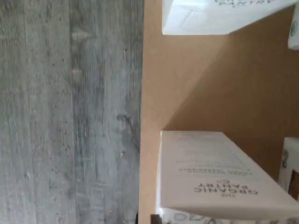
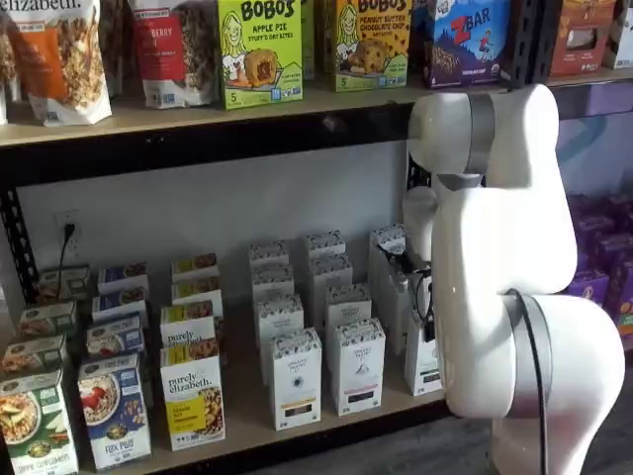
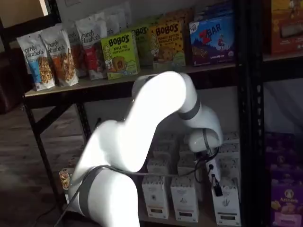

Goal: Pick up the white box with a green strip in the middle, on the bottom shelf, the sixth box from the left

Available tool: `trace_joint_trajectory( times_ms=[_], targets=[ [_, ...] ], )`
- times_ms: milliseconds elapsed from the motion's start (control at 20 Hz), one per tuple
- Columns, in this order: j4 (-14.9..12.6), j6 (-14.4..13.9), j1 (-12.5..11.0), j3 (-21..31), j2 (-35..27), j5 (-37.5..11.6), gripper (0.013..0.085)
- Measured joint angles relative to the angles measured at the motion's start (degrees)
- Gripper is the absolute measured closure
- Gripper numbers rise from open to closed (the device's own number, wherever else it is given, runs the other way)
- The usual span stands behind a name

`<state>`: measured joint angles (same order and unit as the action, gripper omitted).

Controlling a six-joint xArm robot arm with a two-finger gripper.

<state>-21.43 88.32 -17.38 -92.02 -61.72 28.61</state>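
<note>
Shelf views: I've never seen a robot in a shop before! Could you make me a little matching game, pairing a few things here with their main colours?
Things:
1. Bobo's apple pie box
2. Z Bar box
3. front purely elizabeth box
4. robot arm

Colours:
A. blue
B. plain white
C. bright green
D. yellow and white

Pairs: 1-C, 2-A, 3-D, 4-B

floor: grey wood planks (image 1: 70, 116) | wall: pale, outlet (image 2: 69, 230) | uprights: black (image 3: 248, 118)
</note>
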Motion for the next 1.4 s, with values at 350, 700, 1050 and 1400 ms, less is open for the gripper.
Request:
trace_joint_trajectory(
  times_ms=[350,700,1050,1400],
  targets=[
    [-1.65,-1.78,0.05,3.99,2.22,-2.77,0.049],
    [-3.26,-4.31,0.71,13.05,8.57,-5.19,0.049],
    [-7.21,-9.44,1.89,23.81,17.29,-5.76,0.049],
    [-9.75,-14.05,4.03,34.67,27.22,-4.44,0.049]
  ],
)
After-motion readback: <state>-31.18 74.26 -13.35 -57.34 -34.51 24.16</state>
